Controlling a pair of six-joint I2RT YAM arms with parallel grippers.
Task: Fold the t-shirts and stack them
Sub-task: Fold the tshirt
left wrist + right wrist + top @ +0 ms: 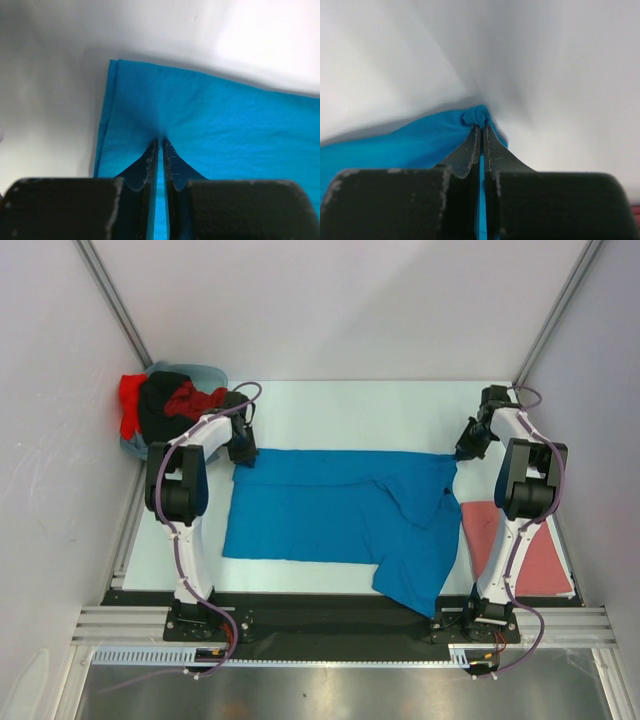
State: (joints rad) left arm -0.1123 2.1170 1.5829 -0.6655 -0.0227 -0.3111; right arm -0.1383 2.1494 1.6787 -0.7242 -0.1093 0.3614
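A bright blue t-shirt (pixel 330 515) lies spread across the middle of the table, one flap hanging toward the near edge at the right. My left gripper (pixel 243 452) is shut on its far left corner, seen as blue cloth (pixel 210 125) pinched between the fingers. My right gripper (pixel 462 452) is shut on its far right corner, with a bunched bit of blue cloth (pixel 479 116) at the fingertips. A dull pinkish-red t-shirt (pixel 535 555) lies flat at the right, partly behind the right arm. Bright red (pixel 130 405), black (pixel 160 405) and dark red shirts are heaped at the far left.
The heap of shirts sits in a grey-blue bin (pixel 205 372) in the far left corner. White walls enclose the table on three sides. A black rail (pixel 330 615) runs along the near edge by the arm bases.
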